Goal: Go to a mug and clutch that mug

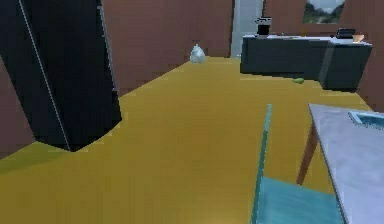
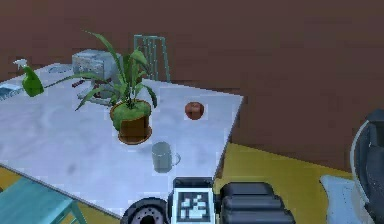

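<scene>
A small grey mug (image 2: 165, 157) with its handle to the right stands upright on the pale table (image 2: 60, 140) in the arm side view, near the table's front edge and just below a potted plant (image 2: 130, 105). At the bottom edge, below the mug, is a white marker square (image 2: 193, 205) with the gripper's dark body (image 2: 148, 213) to its left. Its far end cannot be made out, so I cannot tell whether it holds anything.
On the table stand a red round thing (image 2: 194, 110), a green spray bottle (image 2: 33, 80) and a box (image 2: 90, 66); a chair (image 2: 152, 55) stands behind. The forward view has a dark fridge (image 1: 60, 70), a grey counter (image 1: 300, 55), a teal chair (image 1: 290, 195) and yellow floor (image 1: 180, 130).
</scene>
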{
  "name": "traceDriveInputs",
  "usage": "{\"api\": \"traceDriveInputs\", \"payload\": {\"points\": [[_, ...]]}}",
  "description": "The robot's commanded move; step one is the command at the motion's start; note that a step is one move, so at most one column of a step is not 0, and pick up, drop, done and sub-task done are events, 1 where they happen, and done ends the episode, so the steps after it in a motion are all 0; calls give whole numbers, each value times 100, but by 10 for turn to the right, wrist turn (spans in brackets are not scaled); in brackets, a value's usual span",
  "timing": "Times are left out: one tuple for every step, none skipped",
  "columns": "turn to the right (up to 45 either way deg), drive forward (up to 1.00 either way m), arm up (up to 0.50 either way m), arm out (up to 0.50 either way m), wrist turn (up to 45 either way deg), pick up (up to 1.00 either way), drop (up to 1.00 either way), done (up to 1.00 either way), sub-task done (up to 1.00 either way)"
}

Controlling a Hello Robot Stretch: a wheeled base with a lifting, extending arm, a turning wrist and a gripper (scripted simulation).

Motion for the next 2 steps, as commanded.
{"api": "traceDriveInputs", "payload": {"points": [[0, 0, 0, 26, 0, 0, 0, 0, 0], [0, 0, 0, 0, 450, 0, 0, 0, 0]]}}
